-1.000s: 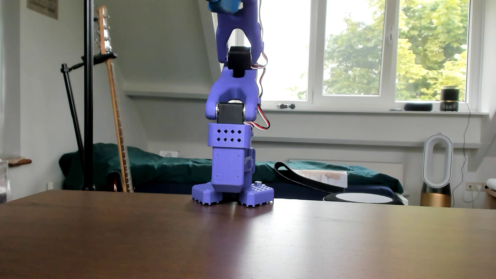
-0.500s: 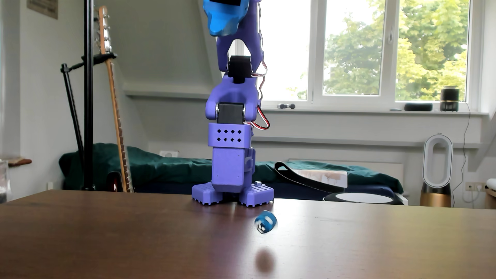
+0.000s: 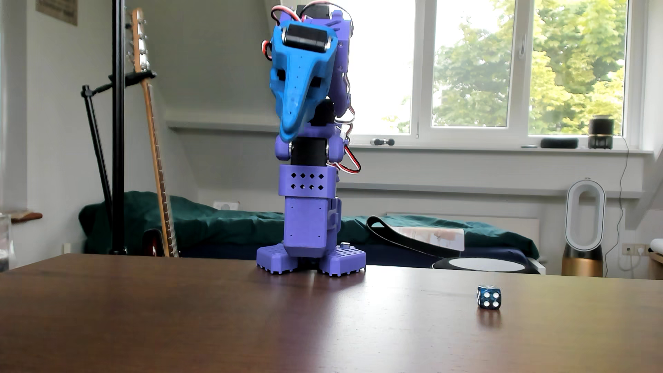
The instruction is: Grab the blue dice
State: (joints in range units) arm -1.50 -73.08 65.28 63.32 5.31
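Not started. Fingers (image 3: 290,134) folded up high, seemingly closed, holding nothing. Blue dice (image 3: 488,297) untouched on bench (image 3: 215,315), well apart at view right; reach and grasp left.

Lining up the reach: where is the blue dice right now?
In the other view the blue dice sits alone on the dark table, right of the arm's purple base and nearer the camera.

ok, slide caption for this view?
Folded purple arm, blue claw pointing down, blue dice untouched on the wooden table.
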